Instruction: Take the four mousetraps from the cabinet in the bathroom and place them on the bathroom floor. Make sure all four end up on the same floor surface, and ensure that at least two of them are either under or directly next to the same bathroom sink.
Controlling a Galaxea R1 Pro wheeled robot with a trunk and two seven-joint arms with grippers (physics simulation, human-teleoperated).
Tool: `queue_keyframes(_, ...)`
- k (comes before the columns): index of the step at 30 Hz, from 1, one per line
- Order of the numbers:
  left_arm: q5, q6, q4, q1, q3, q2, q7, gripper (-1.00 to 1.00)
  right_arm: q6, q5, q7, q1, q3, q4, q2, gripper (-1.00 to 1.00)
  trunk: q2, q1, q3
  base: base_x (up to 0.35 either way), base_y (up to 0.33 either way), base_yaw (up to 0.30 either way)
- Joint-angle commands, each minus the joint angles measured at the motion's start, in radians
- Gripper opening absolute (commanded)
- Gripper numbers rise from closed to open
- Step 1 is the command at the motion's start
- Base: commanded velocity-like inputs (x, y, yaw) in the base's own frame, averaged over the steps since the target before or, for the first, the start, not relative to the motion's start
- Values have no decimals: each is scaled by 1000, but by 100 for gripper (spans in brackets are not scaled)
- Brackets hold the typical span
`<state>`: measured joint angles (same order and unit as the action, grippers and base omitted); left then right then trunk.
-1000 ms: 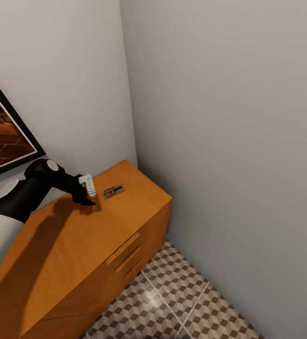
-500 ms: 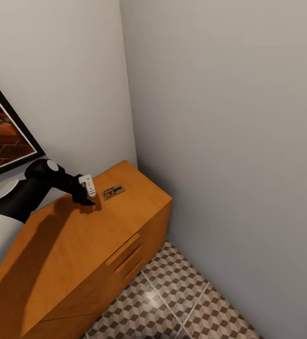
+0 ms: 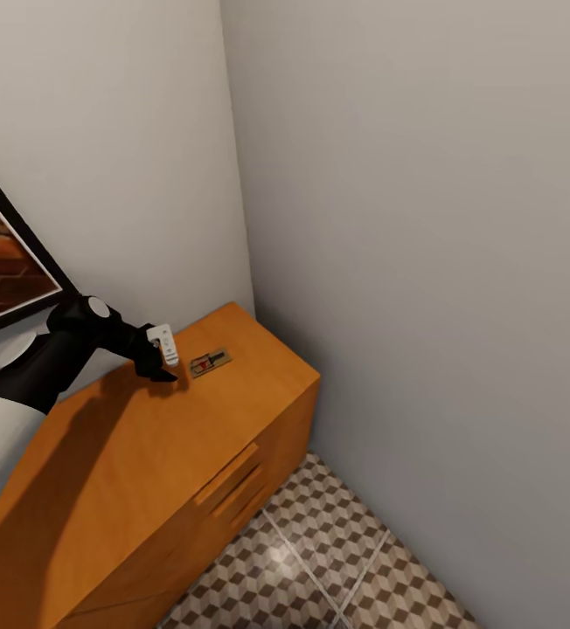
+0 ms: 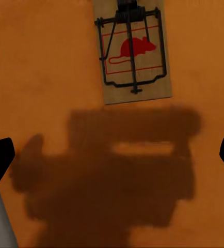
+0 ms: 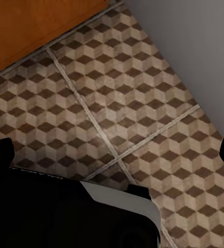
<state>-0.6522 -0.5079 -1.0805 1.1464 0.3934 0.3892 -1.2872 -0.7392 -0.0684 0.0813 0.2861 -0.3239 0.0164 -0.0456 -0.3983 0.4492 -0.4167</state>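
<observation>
Much is cut off: the picture frame (image 3: 5, 262) runs off the left edge of the head view, the cabinet (image 3: 145, 454) runs off the lower left, and only three bar handles (image 3: 228, 476) show on its front. In the right wrist view the right tool's (image 5: 114, 150) dark tips poke in at the two side edges, wide apart with nothing between them, above the floor (image 5: 143, 103); a dark and white robot part covers the lower left of that frame. The room is a corner of plain grey walls (image 3: 425, 262); the floor, at the bottom of the head view, is square tiles with a brown, beige and white cube print and pale grout. One mousetrap (image 3: 210, 361) lies flat on the orange-brown cabinet top, near its far end, centre-left in the head view. It is a small tan wooden slab with a dark wire frame and a red mouse print. The left tool (image 3: 167, 367) hovers just beside it, fingers spread and empty, casting a shadow on the wood.
</observation>
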Motion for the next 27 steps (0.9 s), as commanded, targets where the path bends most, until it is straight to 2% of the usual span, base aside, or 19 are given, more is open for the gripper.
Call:
queue_keyframes(1, -3, -10, -1, 1, 2, 1, -4, 100, -3, -7, 5, 1, -9, -1, 0, 100, -2, 1, -2, 96, 0, 0)
queue_keyframes(27, -2, -11, 2, 1, 4, -2, -4, 100, -3, -7, 5, 1, -9, -1, 1, 100, -2, 1, -2, 9, 0, 0)
